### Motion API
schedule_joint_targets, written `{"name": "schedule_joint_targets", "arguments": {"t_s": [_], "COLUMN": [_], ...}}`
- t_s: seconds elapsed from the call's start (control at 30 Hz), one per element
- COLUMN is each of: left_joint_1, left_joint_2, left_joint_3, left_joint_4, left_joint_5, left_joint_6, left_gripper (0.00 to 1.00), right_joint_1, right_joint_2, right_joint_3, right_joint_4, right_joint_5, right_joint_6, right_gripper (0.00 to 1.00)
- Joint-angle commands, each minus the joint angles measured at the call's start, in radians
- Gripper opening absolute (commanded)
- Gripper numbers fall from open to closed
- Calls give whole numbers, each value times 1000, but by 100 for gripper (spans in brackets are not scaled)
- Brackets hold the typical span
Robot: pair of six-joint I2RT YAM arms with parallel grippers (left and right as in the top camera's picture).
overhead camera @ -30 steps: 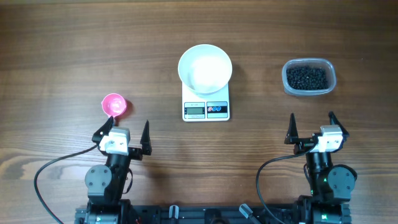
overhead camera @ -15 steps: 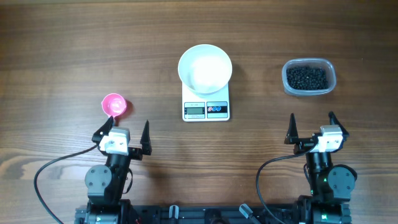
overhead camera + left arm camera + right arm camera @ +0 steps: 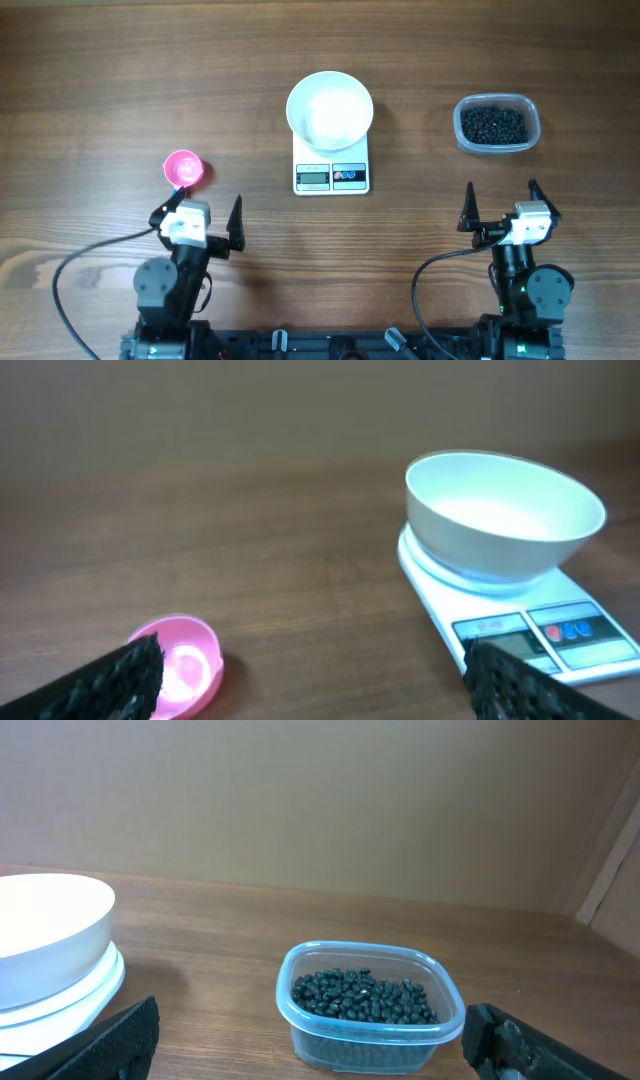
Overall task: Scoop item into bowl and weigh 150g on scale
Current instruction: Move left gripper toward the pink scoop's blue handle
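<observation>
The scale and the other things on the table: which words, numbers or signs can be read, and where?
None can be read.
The scale: its grey display and the red and blue marks beside it are too blurred to read.
The bowl, the tub of black beans and the pink scoop: no text visible.

No readable text; markings on scale (image 3: 331, 176) too small.

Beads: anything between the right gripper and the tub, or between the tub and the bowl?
Nothing visible. Bare table lies between the open right gripper and the tub of beads, and between the tub and the bowl on the scale. The pink scoop sits far left, outside both paths.
</observation>
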Motion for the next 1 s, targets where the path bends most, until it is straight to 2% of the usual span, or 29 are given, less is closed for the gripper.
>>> {"name": "schedule_joint_targets", "arguments": {"t_s": [0.0, 0.13, 0.17, 0.4, 0.47, 0.57, 0.67, 0.77, 0.97], "left_joint_1": [8, 8, 8, 8, 8, 8, 8, 8, 12], "left_joint_2": [162, 371, 482, 876, 970, 1064, 1130, 1177, 1234], "left_joint_3": [184, 357, 449, 794, 865, 902, 901, 901, 901], "left_joint_4": [-56, -127, -172, -386, -397, -377, -352, -347, -325], "left_joint_5": [26, 66, 101, 173, 200, 214, 214, 213, 209], "left_joint_6": [0, 1, 0, 1, 0, 1, 1, 1, 0], "left_gripper": [100, 100, 100, 100, 100, 100, 100, 100, 100], "right_joint_1": [2, 2, 2, 2, 2, 2, 2, 2, 2], "right_joint_2": [-9, -9, -9, -9, -9, -9, -9, 5, 187], "right_joint_3": [-1, -1, -1, -1, -1, -1, -1, 6, 143], "right_joint_4": [4, 4, 4, 5, 5, 18, 29, 26, -34], "right_joint_5": [-16, -16, -16, -16, -32, -106, -252, -294, -348], "right_joint_6": [-3, -3, -3, -5, 23, 146, 183, 244, 260], "right_gripper": [100, 100, 100, 100, 100, 100, 100, 100, 100]}}
